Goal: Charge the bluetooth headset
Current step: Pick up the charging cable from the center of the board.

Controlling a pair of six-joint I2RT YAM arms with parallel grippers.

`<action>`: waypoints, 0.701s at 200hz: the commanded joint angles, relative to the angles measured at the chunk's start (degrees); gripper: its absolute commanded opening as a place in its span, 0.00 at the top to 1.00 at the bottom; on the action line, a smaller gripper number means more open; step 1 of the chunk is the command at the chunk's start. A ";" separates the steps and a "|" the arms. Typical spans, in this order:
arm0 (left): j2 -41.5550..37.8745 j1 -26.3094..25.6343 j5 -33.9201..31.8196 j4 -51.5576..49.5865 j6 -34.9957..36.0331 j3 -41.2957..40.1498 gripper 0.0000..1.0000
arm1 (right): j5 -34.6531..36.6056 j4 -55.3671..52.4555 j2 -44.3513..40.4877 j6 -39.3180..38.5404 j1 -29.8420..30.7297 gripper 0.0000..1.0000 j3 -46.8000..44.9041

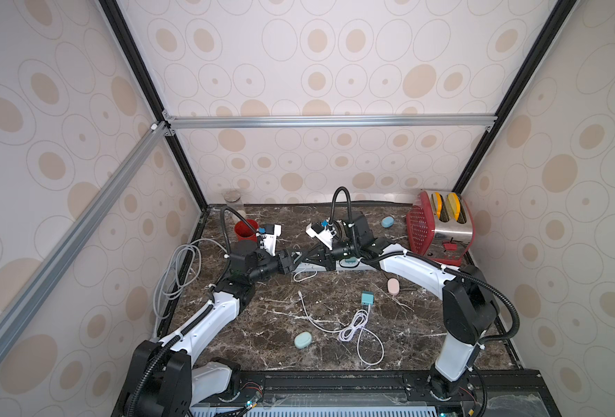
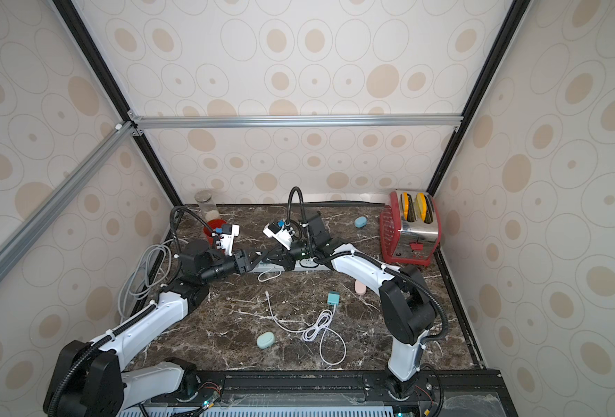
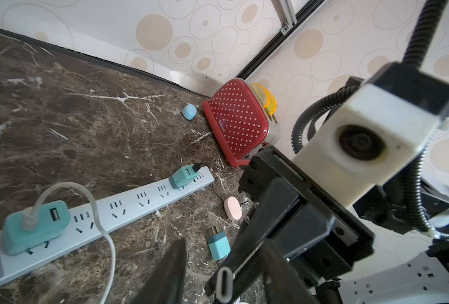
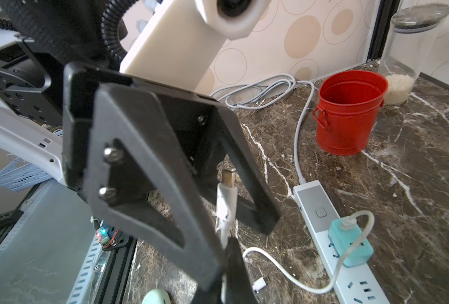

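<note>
**Worktop [image 1: 262, 335], both arms meeting near its centre.** The left gripper [image 1: 293, 258], above the power strip [image 4: 355, 287], stood with its jaws apart on either side of the white cable plug [image 4: 226, 200] (contact could not be told). Facing it, the right gripper [image 3: 224, 275] was pinched tight on that plug. The plug's cable ran to a teal charger [image 4: 349, 244] seated in the strip. The mint headset case [image 1: 303, 340] lay near the front edge, well apart from both grippers. The pink case [image 1: 393, 286] lay right of centre, the blue case [image 1: 387, 222] near the back edge, and the toaster [image 1: 439, 225] in the back right corner.
</note>
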 commanded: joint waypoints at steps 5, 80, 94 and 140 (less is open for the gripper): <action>-2.87 -0.12 -2.88 -1.05 1.14 3.42 0.35 | 1.35 1.13 -0.83 -2.92 0.39 1.00 -1.79; -7.68 0.24 -7.29 -22.99 5.55 11.20 0.44 | 2.56 1.12 -2.17 -7.82 0.16 1.00 -4.55; -6.98 0.43 -7.33 -28.12 5.88 12.99 0.51 | 1.85 1.75 -2.42 -8.86 0.19 1.00 -5.21; -6.32 1.46 -6.94 -34.60 9.56 14.25 0.69 | 1.28 5.68 -4.46 -12.21 0.15 1.00 -8.85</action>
